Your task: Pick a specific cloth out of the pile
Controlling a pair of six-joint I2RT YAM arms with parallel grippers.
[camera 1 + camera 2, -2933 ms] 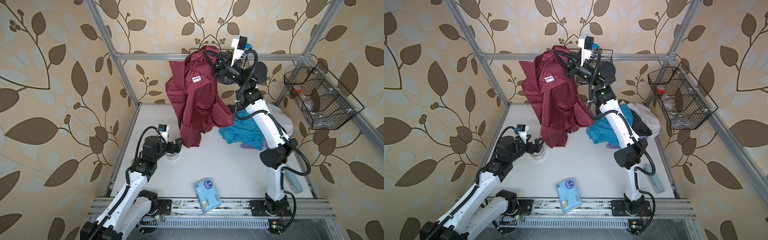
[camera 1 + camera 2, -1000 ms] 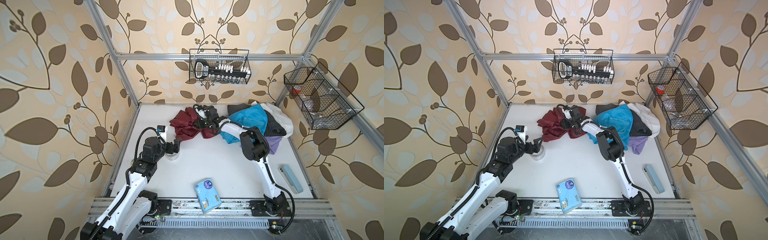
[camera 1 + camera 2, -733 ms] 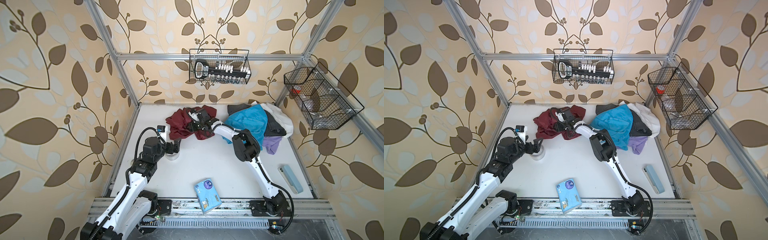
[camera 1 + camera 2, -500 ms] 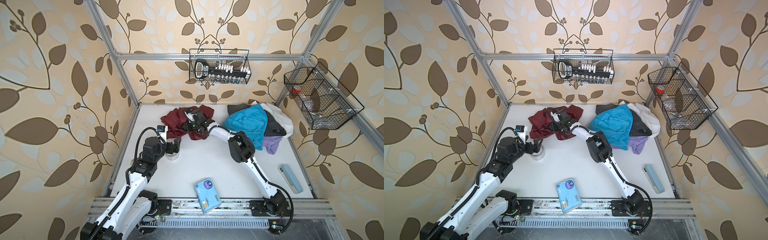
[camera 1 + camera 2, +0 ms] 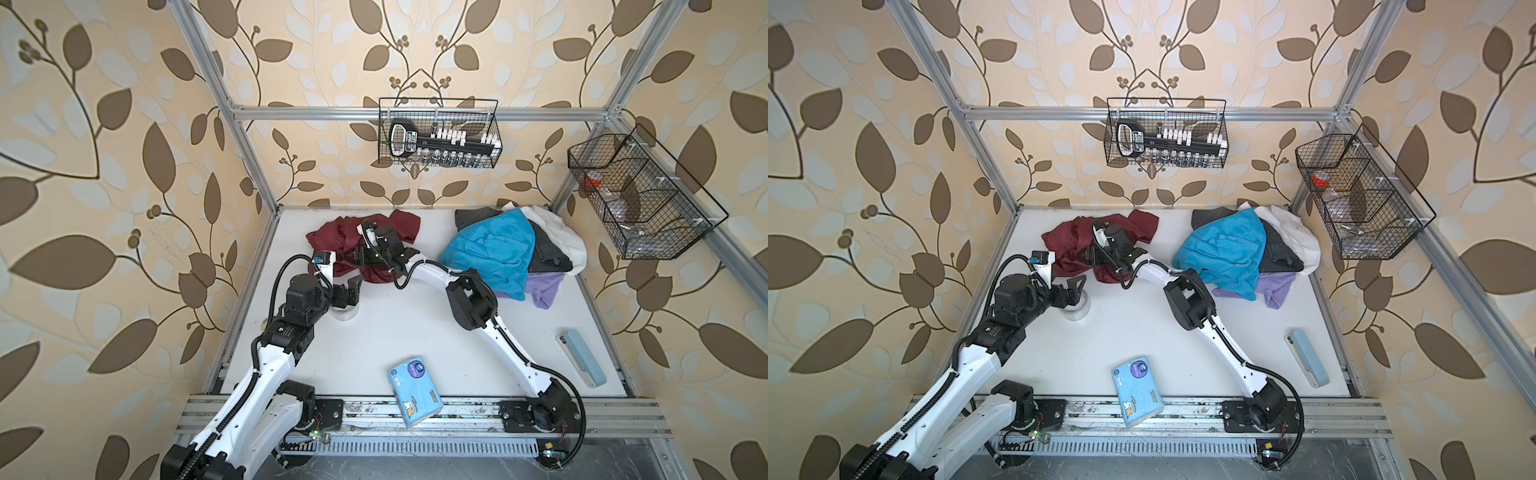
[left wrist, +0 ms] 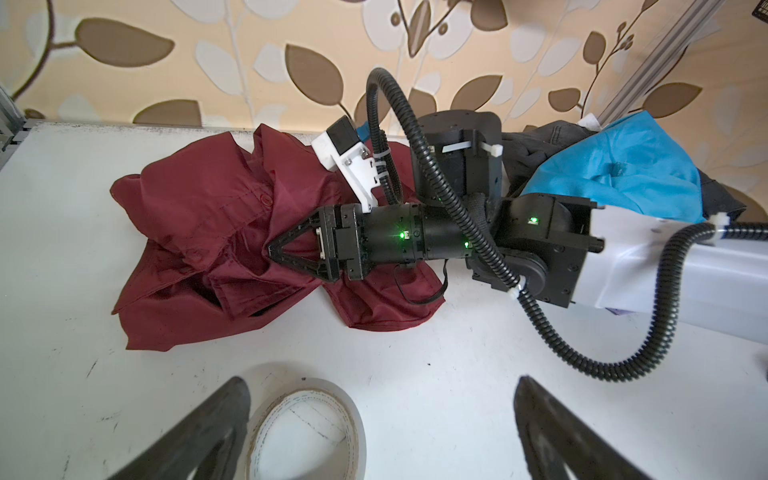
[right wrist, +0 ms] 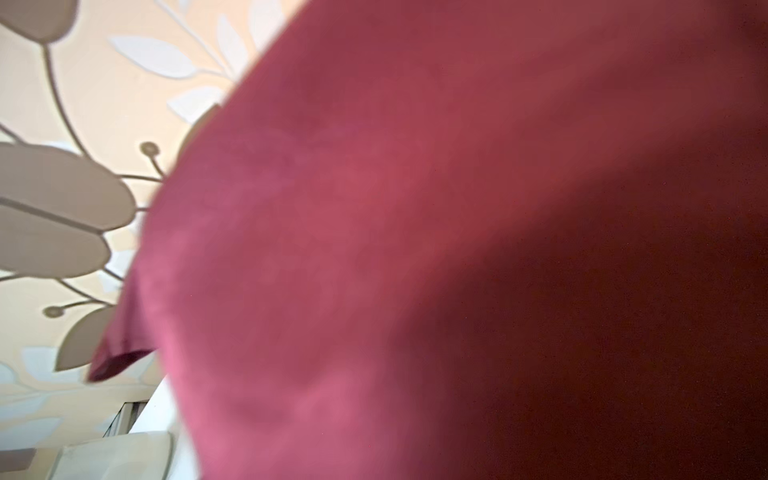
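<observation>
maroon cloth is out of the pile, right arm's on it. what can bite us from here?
1. The right end effector sits buried in a fold of the maroon cloth; fabric may snag and drag along on retreat.
2. Cloth fills the right wrist view, so that camera cannot confirm release.
3. The cloth's edge lies near the open left end effector and the tape roll; dragging could sweep them.

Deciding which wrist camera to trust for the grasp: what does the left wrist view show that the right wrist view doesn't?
Only the left wrist view: the right gripper with its tips closed on a fold of the cloth, the open left gripper, a tape roll, the white table and part of the pile. Only the right wrist view: a pale rounded object at the lower left edge, and a blurred close-up of fabric hiding that gripper. Both: the cloth and the leaf wallpaper.
</observation>
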